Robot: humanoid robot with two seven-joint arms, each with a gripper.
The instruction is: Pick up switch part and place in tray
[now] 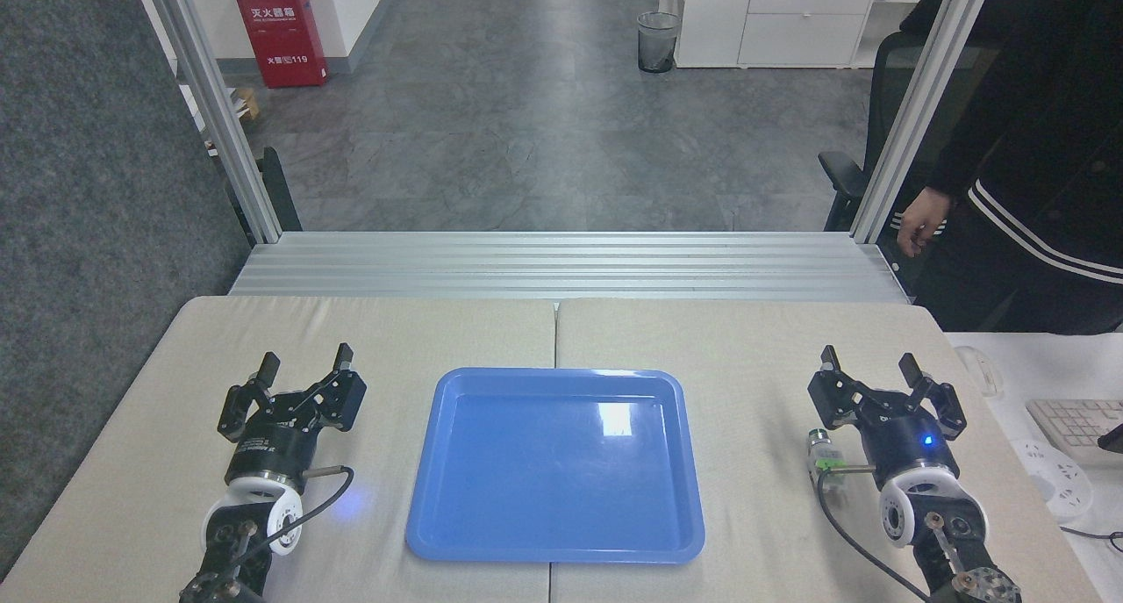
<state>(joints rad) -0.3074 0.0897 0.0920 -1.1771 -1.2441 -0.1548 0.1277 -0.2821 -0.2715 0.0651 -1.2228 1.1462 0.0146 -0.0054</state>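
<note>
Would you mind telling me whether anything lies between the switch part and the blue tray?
Nothing visible does: only bare table pad separates the switch part, lying beside the right end effector, from the tray.

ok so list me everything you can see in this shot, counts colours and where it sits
glossy blue plastic tray: 1, blue, centre of table, nothing in it
small white and green switch part: 1, white, green, silver end, on table beside right gripper
beige padded table: 1, beige, foreground
red cabinet: 1, red, far left floor
mesh waste bin: 1, dark, far floor
white keyboard: 1, right edge
person in black striped jacket: 1, standing right
left gripper: 1, black, open, left of tray
right gripper: 1, black, open, right of tray
</note>
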